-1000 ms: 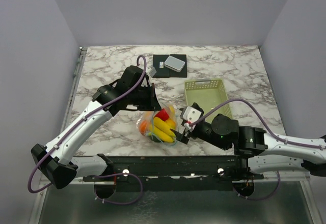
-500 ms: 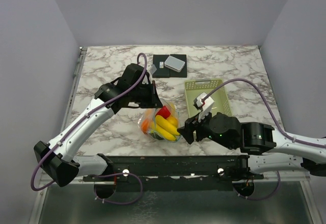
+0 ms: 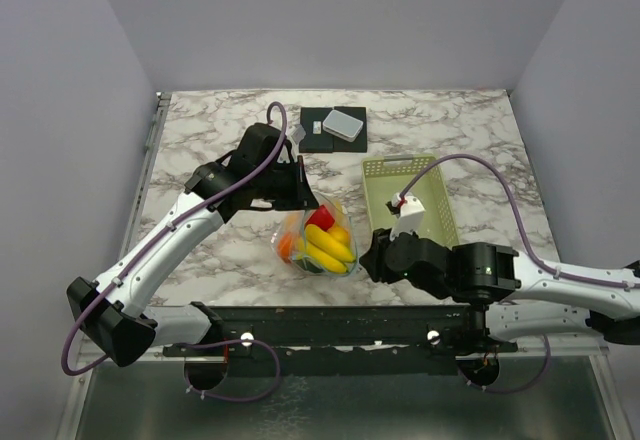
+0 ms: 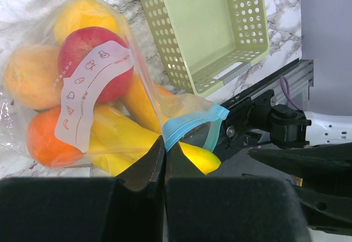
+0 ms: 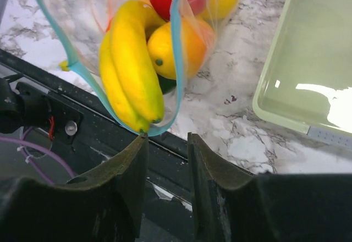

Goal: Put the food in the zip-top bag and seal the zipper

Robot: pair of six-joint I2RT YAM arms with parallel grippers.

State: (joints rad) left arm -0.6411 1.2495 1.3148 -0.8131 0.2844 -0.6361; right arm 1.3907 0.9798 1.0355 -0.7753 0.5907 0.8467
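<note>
The zip-top bag (image 3: 297, 226) hangs just above the marble, full of the food: two yellow bananas (image 3: 330, 248), a red apple (image 3: 320, 218) and oranges. My left gripper (image 3: 304, 198) is shut on the bag's light blue zipper (image 4: 190, 123) at one end of the mouth, seen up close in the left wrist view (image 4: 164, 146). The mouth gapes open and one banana's (image 5: 131, 69) tip pokes toward it. My right gripper (image 5: 166, 138) is partly open and empty, just below the zipper's (image 5: 175, 44) lower loop; it sits right of the bag in the top view (image 3: 369, 260).
The pale yellow-green slotted basket (image 3: 432, 166) stands empty right of the bag, beside my right wrist. A black pad with a grey box (image 3: 342, 124) lies at the back. A black rail (image 3: 320, 326) runs along the table's near edge, under the bag's mouth.
My right gripper has come down by the bag's near edge and closed partway, its wrist swinging over the basket. My left gripper still holds the bag.
</note>
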